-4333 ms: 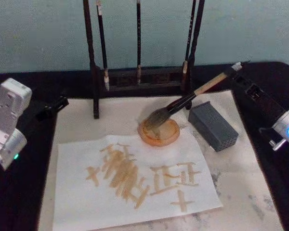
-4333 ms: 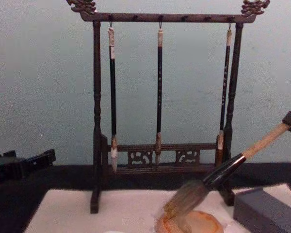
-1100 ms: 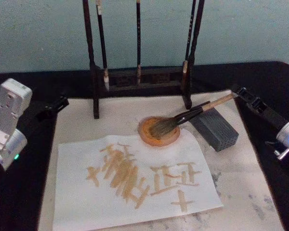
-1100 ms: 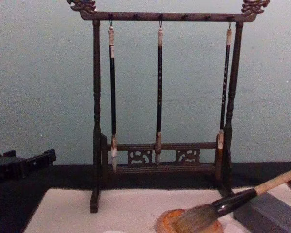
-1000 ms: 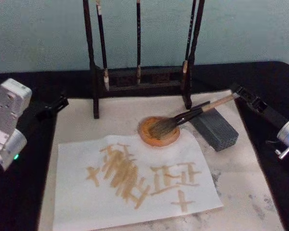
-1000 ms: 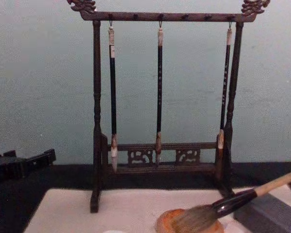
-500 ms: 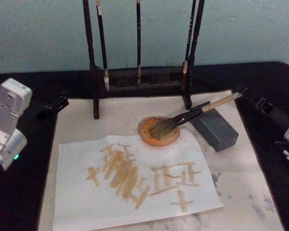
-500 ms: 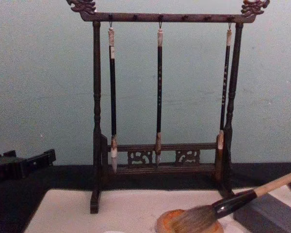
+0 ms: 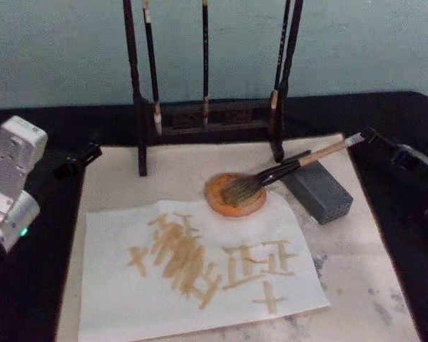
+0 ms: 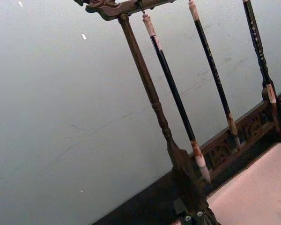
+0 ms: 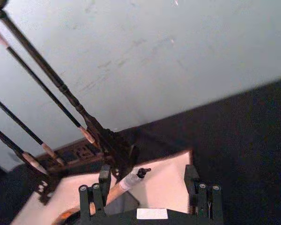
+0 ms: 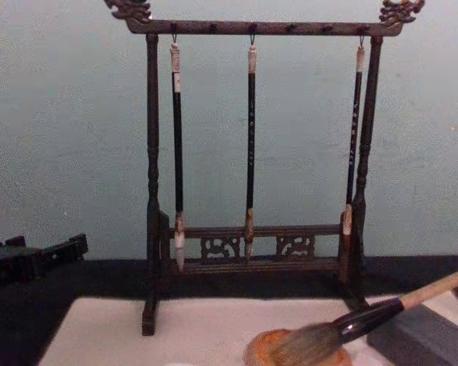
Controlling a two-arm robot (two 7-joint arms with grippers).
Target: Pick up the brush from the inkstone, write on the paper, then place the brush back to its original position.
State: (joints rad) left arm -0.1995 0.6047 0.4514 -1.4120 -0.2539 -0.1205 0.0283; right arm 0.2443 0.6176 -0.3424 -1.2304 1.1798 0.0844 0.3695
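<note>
Wall: pale blue-green, plain, across the top of the head view.
Table: black [image 9: 28, 285], with a big pale mat [image 9: 357, 271] in the middle.
Paper: white sheet [image 9: 114, 299] in the lower middle of the head view, lying on the mat. It has tan strokes [image 9: 192, 260] on it.
Inkstone: small round orange dish [image 9: 232, 196] just past the paper's top edge, in the middle of the head view.
Brush: big brush [image 9: 285, 169] lies tilted. Its bushy grey tip sits in the inkstone, its black collar rests on the block, and its tan handle points to the upper right. In the chest view it shows at the lower right [image 12: 366, 320].
Block: grey block [image 9: 317, 191] just right of the inkstone, under the brush handle.
Rack: dark wood stand [image 12: 252, 152] at the back, upper middle of the frame. Three thin dark brushes [image 12: 249, 137] hang from its top bar.
Right gripper: at the right edge of the head view [image 9: 396, 149], near the white end of the brush but apart from it. In the right wrist view [image 11: 150, 180] its two fingers [image 11: 104, 180] are spread wide and hold nothing. The brush end [image 11: 131, 180] shows between them, farther off.
Left gripper: parked at the left of the head view [image 9: 78, 158], over the black table. Its fingers are spread.
</note>
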